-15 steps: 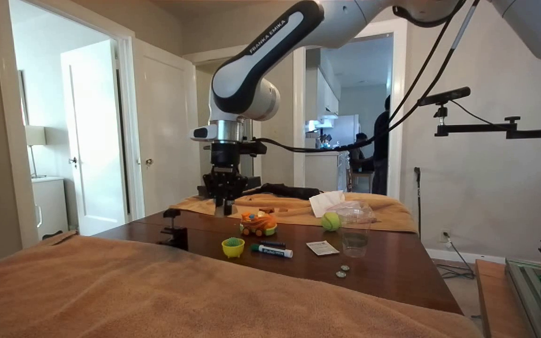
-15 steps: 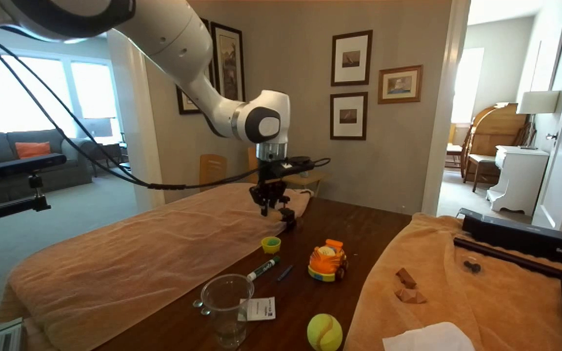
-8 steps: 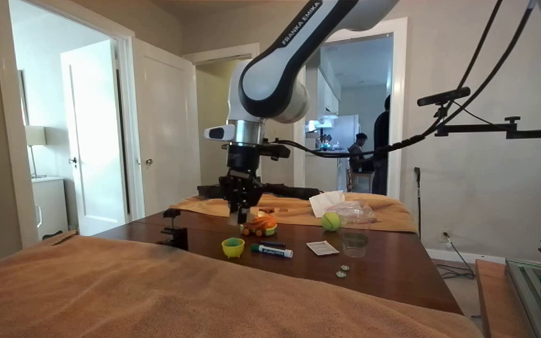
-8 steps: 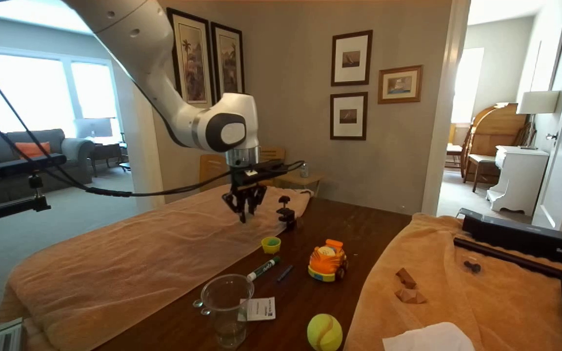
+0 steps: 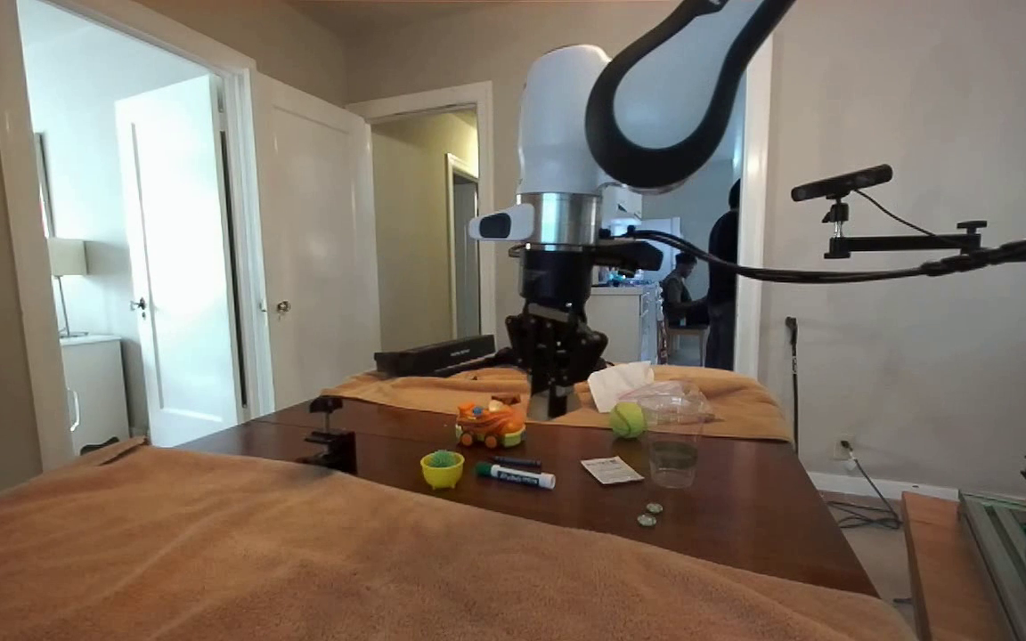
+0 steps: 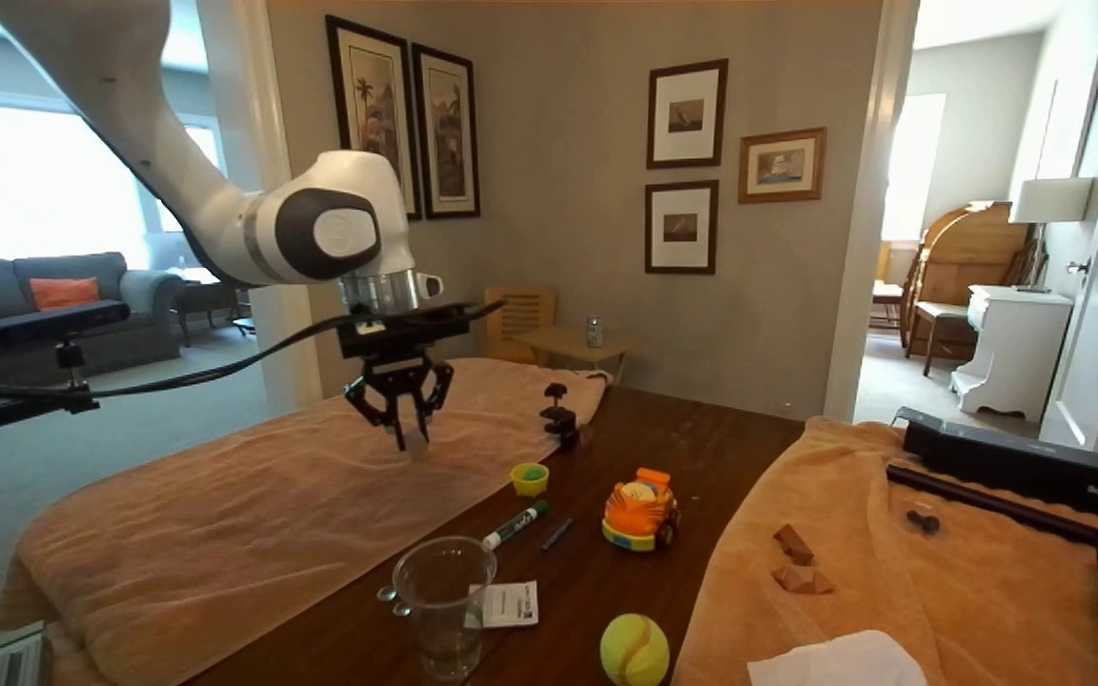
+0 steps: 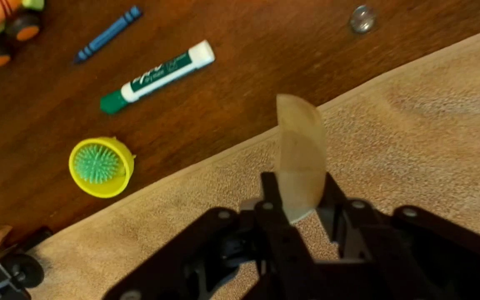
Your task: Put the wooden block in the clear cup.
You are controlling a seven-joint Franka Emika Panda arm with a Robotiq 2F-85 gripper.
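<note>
Wooden block (image 7: 301,141), one, clamped on both sides by the gripper (image 7: 299,186); right of centre in wrist view, across the line between table (image 7: 223,83) and towel (image 7: 411,166). Pale tan, elongated, left side nearly straight, upper right rounded, lower end blurred. Full outline in wrist view only; small pale patch at the gripper in both exterior views.

Clear cup (image 6: 444,610), see-through, upright on the table, well apart from the block; exterior views only, lower half of the frame in both.

Glass bead (image 7: 363,19): one in wrist view, upper right of the frame; two in both exterior views.

Crumpled clear plastic bag (image 5: 678,402): right of centre in an exterior view, just right of the tennis ball (image 5: 627,420).

Brown-framed picture (image 6: 782,165): upper right of an exterior view.
</note>
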